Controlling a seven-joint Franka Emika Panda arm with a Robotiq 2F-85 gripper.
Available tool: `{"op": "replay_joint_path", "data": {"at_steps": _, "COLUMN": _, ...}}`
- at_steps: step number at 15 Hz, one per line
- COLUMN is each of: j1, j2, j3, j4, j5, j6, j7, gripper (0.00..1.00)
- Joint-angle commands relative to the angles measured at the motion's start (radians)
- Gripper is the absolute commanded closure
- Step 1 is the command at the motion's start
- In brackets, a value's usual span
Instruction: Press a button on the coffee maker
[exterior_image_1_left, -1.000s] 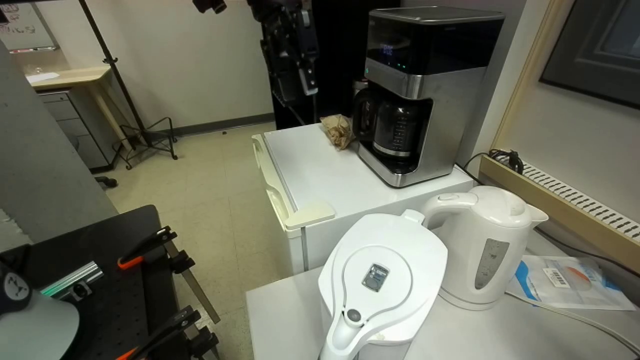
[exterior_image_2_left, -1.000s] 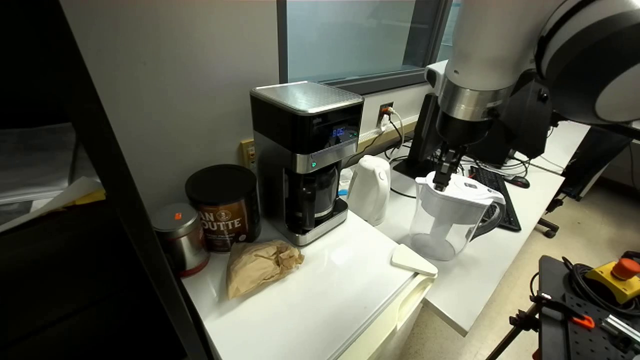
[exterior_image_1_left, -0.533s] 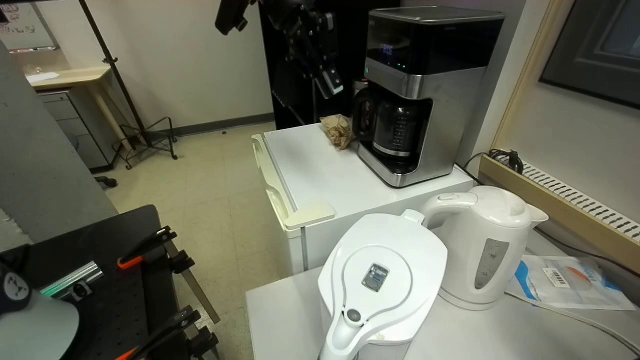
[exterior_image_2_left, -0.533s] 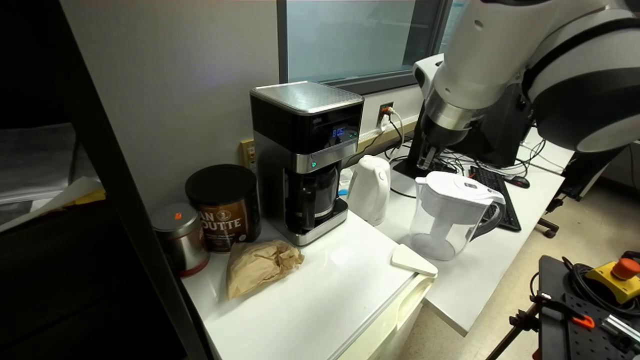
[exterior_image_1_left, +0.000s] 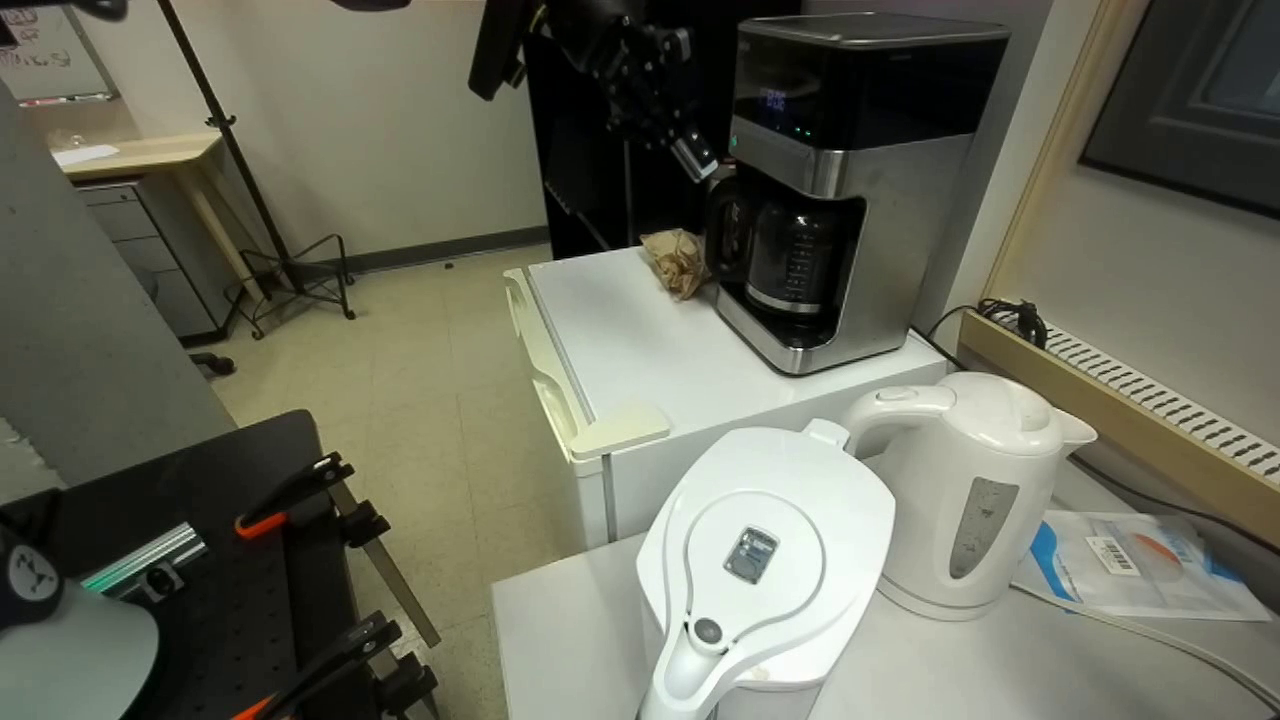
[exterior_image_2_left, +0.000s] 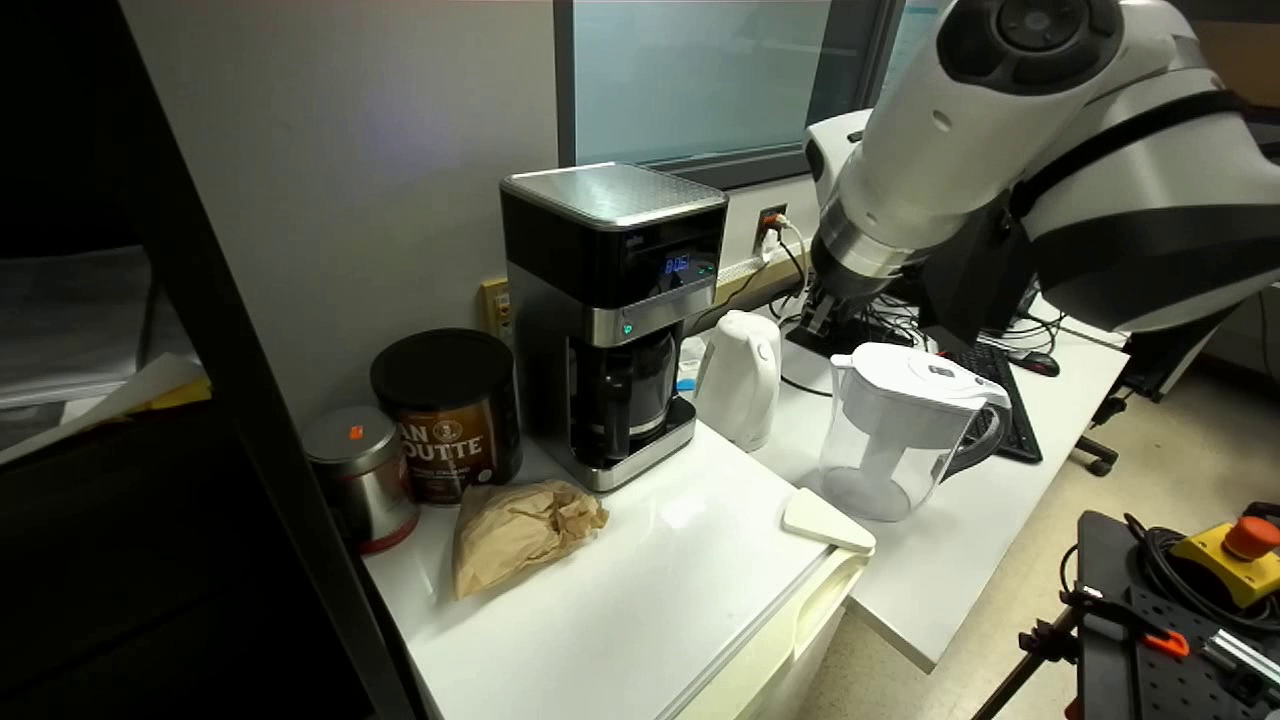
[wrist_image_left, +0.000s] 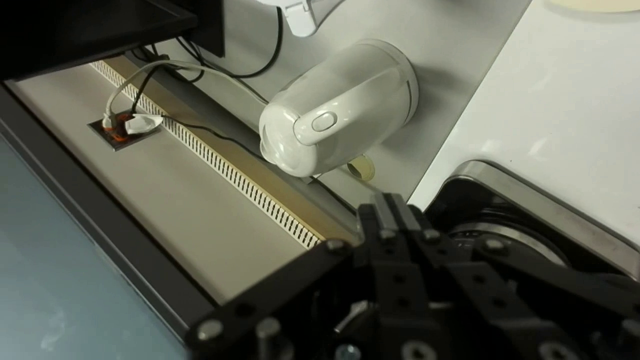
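The coffee maker (exterior_image_2_left: 612, 310), its display (exterior_image_2_left: 677, 264) lit blue, stands on the white table (exterior_image_2_left: 680, 580), between a black-lidded can (exterior_image_2_left: 445, 430) and a white kettle (exterior_image_2_left: 738, 380). Apart from the coffee maker, the gripper (wrist_image_left: 396, 211) hangs in the air, fingers (wrist_image_left: 384, 215) together, holding nothing.

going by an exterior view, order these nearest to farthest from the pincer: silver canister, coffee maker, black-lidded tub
From the pincer, in an exterior view:
1. coffee maker, to its left in the picture
2. black-lidded tub, just past the coffee maker
3. silver canister, farthest left of the three
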Motion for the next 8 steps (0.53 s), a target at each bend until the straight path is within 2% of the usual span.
{"op": "replay_joint_path", "data": {"at_steps": 1, "j1": 0.020, "j2": 0.048, "j3": -0.018, "j4": 0.051, "j5": -0.080, "j6": 0.025, "j7": 0.069, "gripper": 0.99}}
{"op": "replay_joint_path", "data": {"at_steps": 8, "j1": 0.022, "j2": 0.115, "j3": -0.035, "j4": 0.118, "j5": -0.135, "j6": 0.088, "j7": 0.099, "gripper": 0.99}}
